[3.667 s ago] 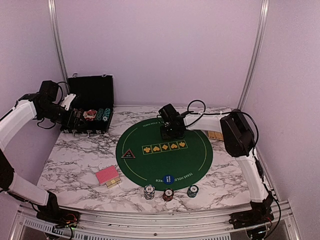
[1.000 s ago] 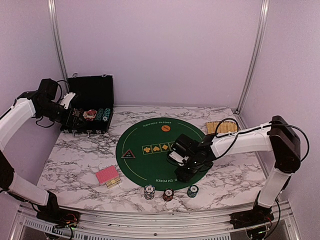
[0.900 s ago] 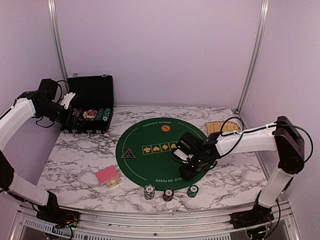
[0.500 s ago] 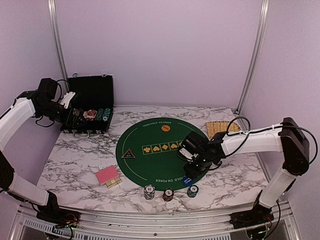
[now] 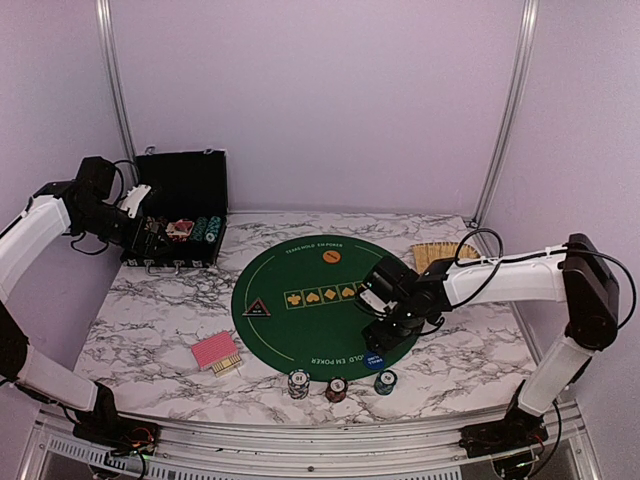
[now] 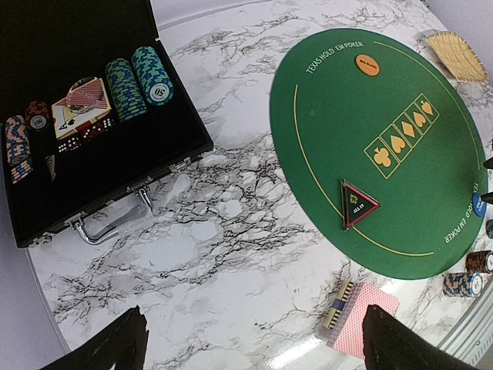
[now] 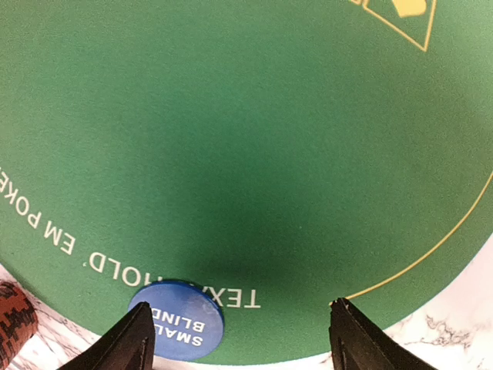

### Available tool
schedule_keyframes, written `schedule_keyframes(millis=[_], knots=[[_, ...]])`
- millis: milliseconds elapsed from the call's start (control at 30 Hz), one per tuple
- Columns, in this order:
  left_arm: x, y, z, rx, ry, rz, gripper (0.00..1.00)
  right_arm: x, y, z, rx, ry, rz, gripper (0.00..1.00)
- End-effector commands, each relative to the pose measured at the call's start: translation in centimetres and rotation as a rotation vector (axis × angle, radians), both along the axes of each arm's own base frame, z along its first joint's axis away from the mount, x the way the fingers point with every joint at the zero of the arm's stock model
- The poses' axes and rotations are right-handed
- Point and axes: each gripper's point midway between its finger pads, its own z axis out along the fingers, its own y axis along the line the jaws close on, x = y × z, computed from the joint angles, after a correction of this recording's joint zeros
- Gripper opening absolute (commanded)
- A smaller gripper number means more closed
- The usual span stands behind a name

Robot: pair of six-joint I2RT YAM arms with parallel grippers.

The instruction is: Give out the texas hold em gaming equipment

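A blue round button [image 7: 177, 330] lies flat on the near rim of the green mat [image 5: 310, 325], just inside my right gripper's left fingertip. That right gripper [image 7: 239, 343] is open and holds nothing; in the top view it [image 5: 383, 343] hovers just beyond the blue button [image 5: 374, 361]. Three chip stacks [image 5: 336, 389] stand in front of the mat. An orange button [image 5: 329, 257] and a black triangular button [image 5: 257, 308] rest on the mat. Red-backed cards [image 5: 215, 351] lie to the mat's left. My left gripper [image 6: 254, 347] is open, high over the marble near the case.
The black hinged case [image 6: 100, 193] stands open at the back left with chip rows [image 6: 139, 77], cards and dice inside. A tan woven tray [image 5: 440, 255] sits at the back right. A red-brown chip stack [image 7: 11, 324] stands close to the right gripper's left finger.
The right gripper moved to the mat's near edge and opened. The blue button now lies free, further right than before. The left arm has not moved.
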Motion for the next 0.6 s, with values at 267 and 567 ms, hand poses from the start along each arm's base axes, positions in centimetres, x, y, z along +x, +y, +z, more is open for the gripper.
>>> schedule_keyframes(millis=[267, 567], knots=[[-0.4, -0.1, 1.0, 0.001, -0.016, -0.021, 0.99, -3.7, 2.7, -0.7, 0.034, 0.099, 0.115, 0.78], [-0.4, -0.1, 1.0, 0.002, -0.015, -0.021, 0.99, -1.9, -0.7, -2.4, -0.089, 0.059, 0.009, 0.73]])
